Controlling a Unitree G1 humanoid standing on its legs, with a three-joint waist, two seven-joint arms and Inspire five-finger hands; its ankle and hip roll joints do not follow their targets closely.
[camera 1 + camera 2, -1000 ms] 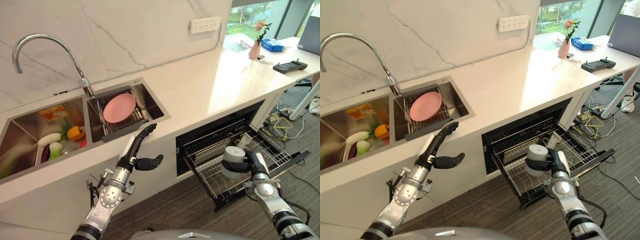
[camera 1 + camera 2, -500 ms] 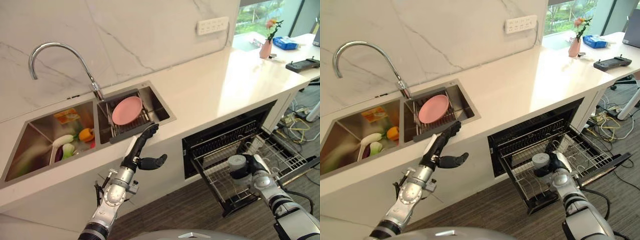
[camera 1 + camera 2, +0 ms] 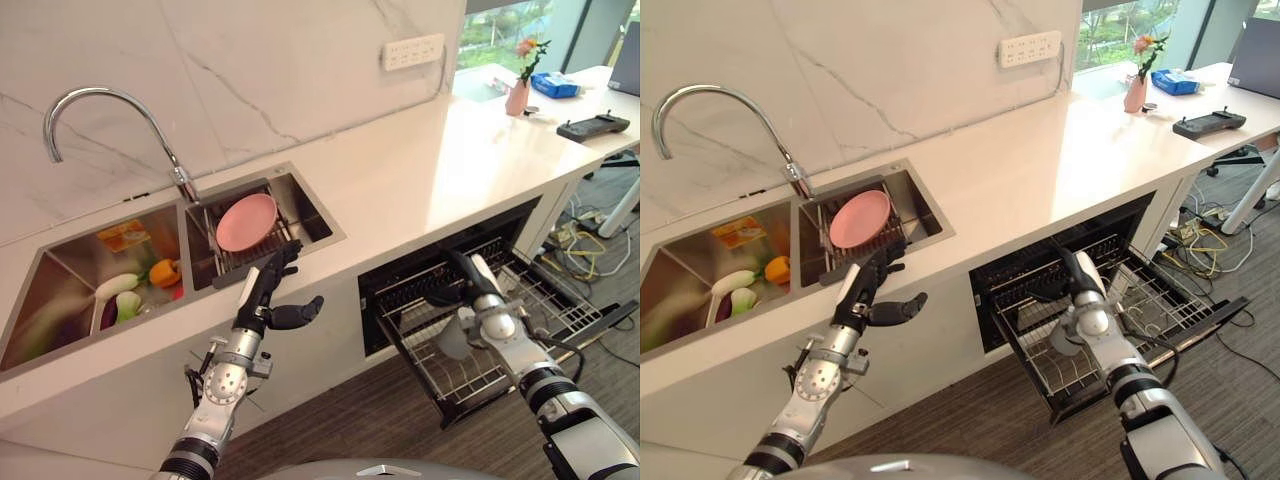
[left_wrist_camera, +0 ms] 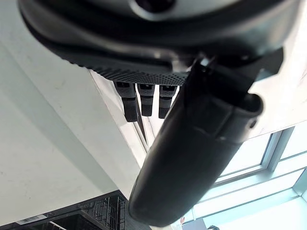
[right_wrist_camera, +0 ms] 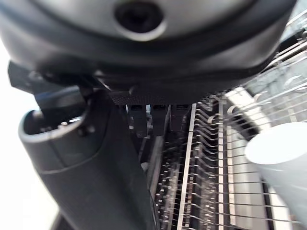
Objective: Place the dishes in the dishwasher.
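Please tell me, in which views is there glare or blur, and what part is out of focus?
In the left eye view, window light glares on the counter near the vase. In the right wrist view, the right hand is blurred from closeness, and the white cup on the dishwasher rack is soft. In the left wrist view, the left hand is dark against a bright window.

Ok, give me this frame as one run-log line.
right robot hand: open, over rack | cup: in rack, free | left robot hand: open, idle | pink plate: in sink
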